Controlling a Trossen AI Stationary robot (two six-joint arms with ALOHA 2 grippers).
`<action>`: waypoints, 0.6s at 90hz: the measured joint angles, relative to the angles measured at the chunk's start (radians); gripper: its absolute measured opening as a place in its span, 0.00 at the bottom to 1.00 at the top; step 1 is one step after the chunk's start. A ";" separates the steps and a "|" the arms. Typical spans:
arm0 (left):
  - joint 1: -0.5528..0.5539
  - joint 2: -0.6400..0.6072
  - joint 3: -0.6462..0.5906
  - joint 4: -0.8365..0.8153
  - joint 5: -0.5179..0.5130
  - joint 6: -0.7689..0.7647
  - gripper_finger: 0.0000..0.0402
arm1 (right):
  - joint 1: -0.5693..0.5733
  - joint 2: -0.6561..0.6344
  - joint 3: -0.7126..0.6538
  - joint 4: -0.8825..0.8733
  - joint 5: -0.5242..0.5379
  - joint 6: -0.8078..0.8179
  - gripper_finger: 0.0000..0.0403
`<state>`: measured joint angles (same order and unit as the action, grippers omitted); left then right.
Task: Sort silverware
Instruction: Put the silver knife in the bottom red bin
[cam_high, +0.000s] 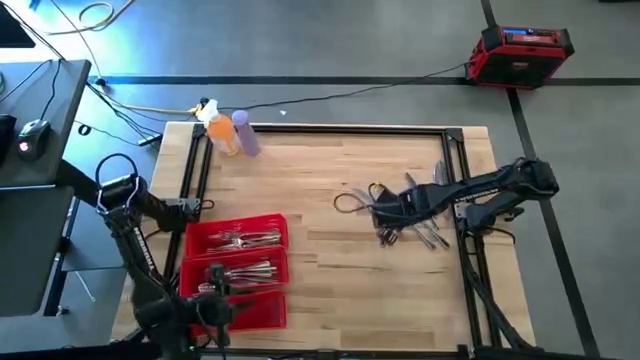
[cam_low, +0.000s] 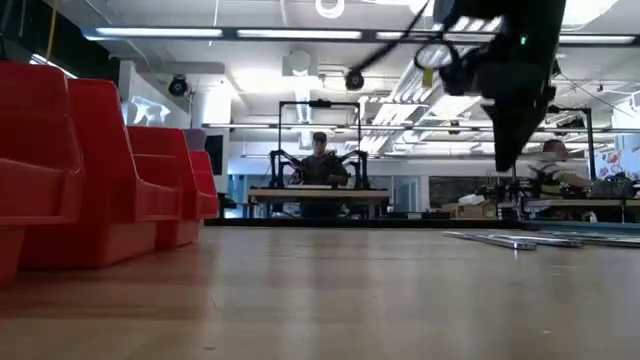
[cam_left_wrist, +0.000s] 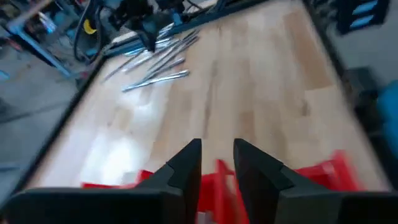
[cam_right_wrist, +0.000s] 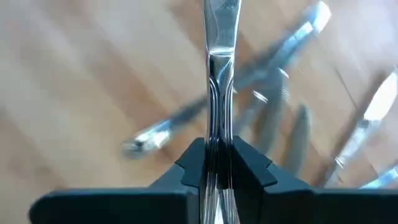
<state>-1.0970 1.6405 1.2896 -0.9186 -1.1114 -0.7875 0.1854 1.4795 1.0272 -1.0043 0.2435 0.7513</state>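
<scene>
From above, the right gripper (cam_high: 385, 212) sits over the loose pile of slim silver-metal silverware (cam_high: 425, 225) on the right half of the pale wooden table (cam_high: 330, 280). The red plastic compartment tray (cam_high: 238, 270), already holding some pieces, lies at the front left, with the left gripper (cam_high: 215, 300) over its near end. An orange bottle (cam_high: 222, 132) and a purple bottle (cam_high: 246, 133) stand at the far left corner.

At table height, the red tray's bins fill the left edge and a few utensils (cam_low: 530, 240) lie flat on the right, beneath a dark arm; whether anything hangs from it is hard to make out.

The left wrist view shows its dark fingers (cam_left_wrist: 186, 165) parted with nothing between them, above the tray.

The right wrist view shows the fingers (cam_right_wrist: 196, 163) pressed together on one narrow shiny utensil handle (cam_right_wrist: 219, 37), other pieces blurred below. Its working end is cut off, so fork, knife or spoon cannot be told.

A clean lift straight up, clear of neighbouring pieces, would suit before carrying it across to the matching compartment.
</scene>
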 joint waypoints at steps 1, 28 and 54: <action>0.007 0.000 0.000 0.000 0.001 0.007 0.19 | 0.011 0.000 0.006 0.005 0.005 0.000 0.07; 0.238 0.000 0.000 0.274 0.208 0.621 0.27 | 0.221 0.094 0.115 0.077 0.046 0.008 0.07; 0.420 0.123 0.002 0.694 0.488 1.217 0.45 | 0.247 0.258 0.240 0.077 0.042 -0.078 0.07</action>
<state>-0.6772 1.7636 1.2911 -0.2246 -0.6232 0.4296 0.4320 1.7377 1.2673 -0.9272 0.2852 0.6733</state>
